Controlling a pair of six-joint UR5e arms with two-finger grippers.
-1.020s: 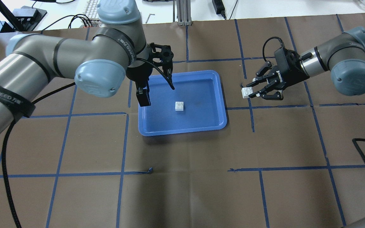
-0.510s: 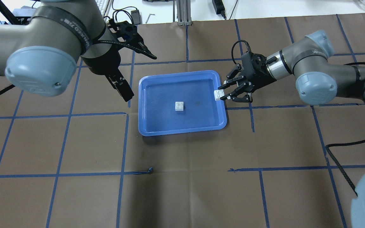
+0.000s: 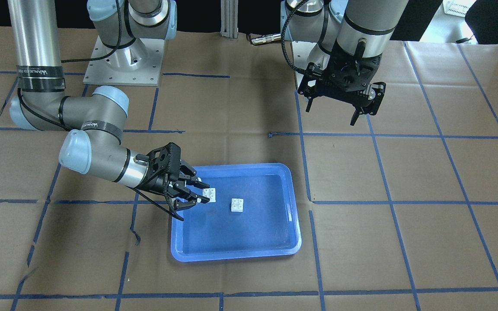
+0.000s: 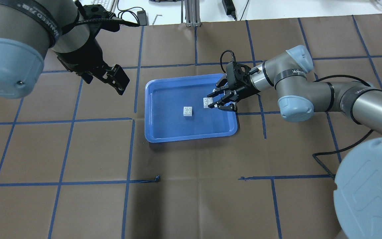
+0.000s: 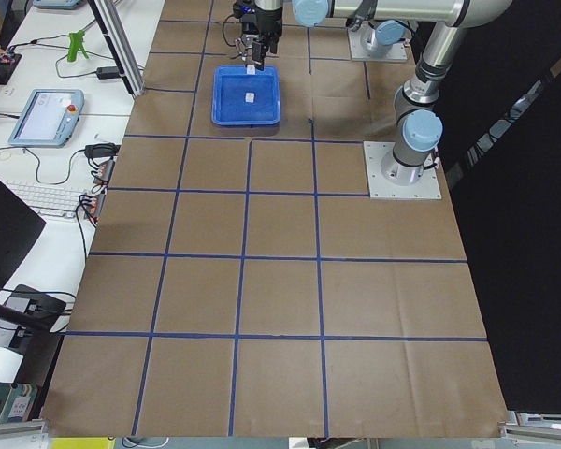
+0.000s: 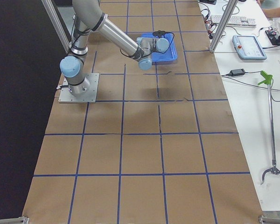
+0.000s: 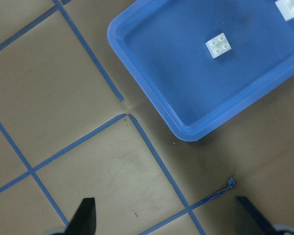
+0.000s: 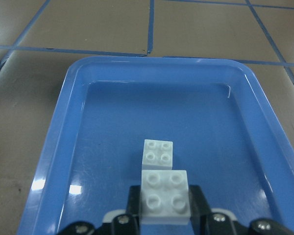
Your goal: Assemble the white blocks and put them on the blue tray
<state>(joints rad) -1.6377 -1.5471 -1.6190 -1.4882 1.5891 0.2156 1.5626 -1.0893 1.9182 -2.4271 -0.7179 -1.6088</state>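
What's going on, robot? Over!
Right hand shut on one white block, above blue tray. Left hand open, empty, outside tray. Other white block sits in tray, unstacked. Path clear.

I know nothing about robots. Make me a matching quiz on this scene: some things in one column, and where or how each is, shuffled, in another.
1 right gripper
2 left gripper
3 loose white block
4 blue tray

A lies on the tray floor
B open, off the tray
C rests on brown paper
D shut on the second white block

Pairs: 1-D, 2-B, 3-A, 4-C
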